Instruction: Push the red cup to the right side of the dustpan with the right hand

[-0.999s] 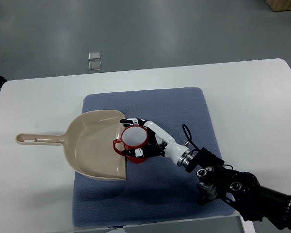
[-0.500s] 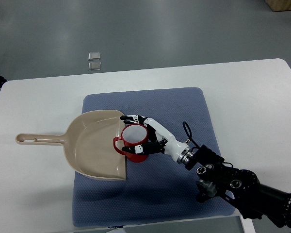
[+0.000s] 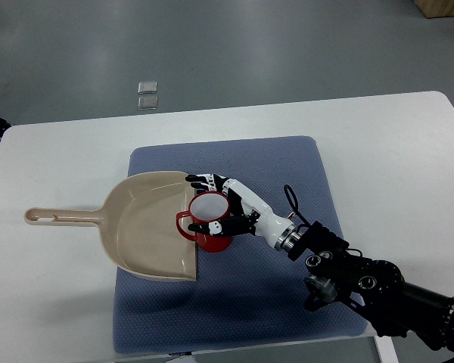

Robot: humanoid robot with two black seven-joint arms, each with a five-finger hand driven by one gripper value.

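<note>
Top view, landmark: beige dustpan (image 3: 144, 223), lying flat on the blue mat (image 3: 287, 166), handle pointing toward the picture's left, open mouth facing right.

Top view, red cup (image 3: 209, 221): upright, white inside, standing right at the dustpan's open right edge, roughly halfway along that edge; cup handle pointing left and reaching over the dustpan's floor; body mostly on the mat side of the edge.

Top view, right hand (image 3: 231, 208): coming in from the lower right, white palm against the cup's right side, wrist and dark forearm trailing away from the dustpan toward the bottom right corner.

Top view, fingers (image 3: 200, 180): spread and curved around the cup; black-tipped upper ones stretched out beyond the cup's far rim, near the dustpan's upper right corner; a lower one (image 3: 216, 228) pressed against the cup's near side. Cup cradled between these, held loosely around rather than squeezed; hard to tell how firm the contact is.

Top view, mat: resting on the white table (image 3: 408, 151), dustpan body covering its left part, handle overhanging onto bare table.

Top view, left arm: nowhere visible.

Top view, beyond the table: two small clear squares (image 3: 147, 94) on the grey floor, well above the dustpan.
</note>
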